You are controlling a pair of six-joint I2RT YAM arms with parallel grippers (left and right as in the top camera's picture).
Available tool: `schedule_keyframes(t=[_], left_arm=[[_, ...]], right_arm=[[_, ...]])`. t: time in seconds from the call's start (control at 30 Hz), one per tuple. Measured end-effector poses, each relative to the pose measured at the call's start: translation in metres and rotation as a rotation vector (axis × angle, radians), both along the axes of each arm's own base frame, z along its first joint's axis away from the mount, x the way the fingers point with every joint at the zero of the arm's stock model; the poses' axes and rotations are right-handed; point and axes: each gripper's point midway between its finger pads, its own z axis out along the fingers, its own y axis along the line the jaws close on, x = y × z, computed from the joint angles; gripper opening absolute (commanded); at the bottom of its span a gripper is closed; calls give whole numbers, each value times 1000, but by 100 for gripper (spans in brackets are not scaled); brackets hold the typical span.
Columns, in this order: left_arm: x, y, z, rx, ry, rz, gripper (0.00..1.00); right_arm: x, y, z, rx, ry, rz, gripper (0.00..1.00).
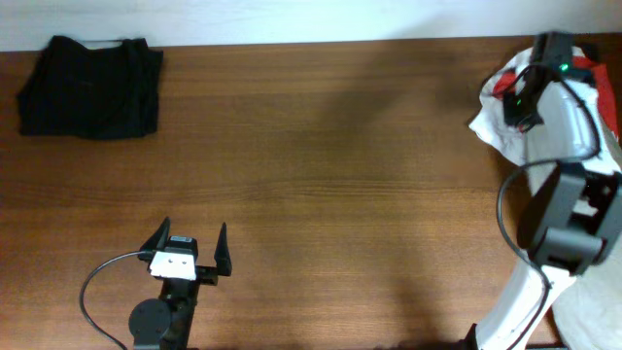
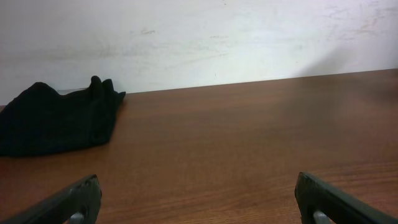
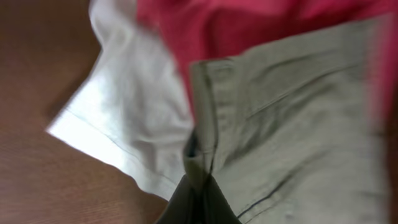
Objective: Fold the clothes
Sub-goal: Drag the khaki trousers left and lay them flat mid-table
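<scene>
Clothes point(image 1: 492, 124) are piled at the table's point(image 1: 340, 146) right edge, and the grey garment point(image 3: 292, 124) looks pinched by the right gripper point(image 3: 195, 183). The left gripper point(image 1: 192, 235) is held spread and empty, well apart from the black garment point(image 1: 89, 86).

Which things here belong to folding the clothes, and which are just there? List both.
Job: white garment, red garment, grey garment, black garment, right gripper shut on the grey garment.
Just there: table, open left gripper.
</scene>
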Motion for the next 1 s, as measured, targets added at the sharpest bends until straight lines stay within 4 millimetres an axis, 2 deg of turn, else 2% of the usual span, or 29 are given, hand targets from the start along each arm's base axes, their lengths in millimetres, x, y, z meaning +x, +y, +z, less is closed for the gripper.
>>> schedule_keyframes(t=[0.03,0.1,0.13,0.17,0.2,0.23,0.3,0.33,0.37,0.4,0.43,0.47,0.53,0.57,0.6,0.63,0.67,0.7,0.73,0.8,0.83,0.87,0.9,0.97,1.0], left_arm=[[0,0,0,0,0,0,99],[0,0,0,0,0,0,99],[0,0,0,0,0,0,99],[0,0,0,0,0,0,99],[0,0,0,0,0,0,99],[0,0,0,0,0,0,99],[0,0,0,0,0,0,99],[0,0,0,0,0,0,99],[0,0,0,0,0,0,99],[0,0,0,0,0,0,99],[0,0,0,0,0,0,99],[0,0,0,0,0,0,99],[0,0,0,0,0,0,99],[0,0,0,0,0,0,99],[0,0,0,0,0,0,99],[0,0,0,0,0,0,99],[0,0,0,0,0,0,99],[0,0,0,0,0,0,99],[0,0,0,0,0,0,99],[0,0,0,0,0,0,99],[0,0,0,0,0,0,99],[0,0,0,0,0,0,99],[0,0,0,0,0,0,99],[0,0,0,0,0,0,99],[0,0,0,0,0,0,99]], right_arm=[[3,1,30,-23,-62,1,4],[8,25,115,-67,-241,45,4],[8,55,162,-80,-342,100,4],[6,86,191,-75,-408,161,4],[4,121,210,-59,-456,228,4],[4,159,219,-34,-480,299,4],[3,230,214,28,-478,432,4],[0,274,207,79,-468,520,4],[-5,329,195,156,-450,620,4],[-9,359,188,206,-439,664,4],[-13,404,172,284,-420,727,4],[-18,449,147,373,-378,782,4],[-28,514,100,510,-295,856,4],[-40,546,70,590,-223,886,4],[-50,568,49,645,-174,907,4],[-66,593,27,696,-115,930,16],[-81,608,17,728,-75,943,16],[-91,617,19,749,-61,965,9],[-96,622,24,768,-57,974,11],[-99,615,34,771,-29,952,28],[-95,601,41,753,-5,916,70],[-82,579,59,722,-14,864,99],[-72,556,75,694,-18,811,99],[-45,478,110,603,-46,650,99],[-34,430,122,560,-50,550,99]])
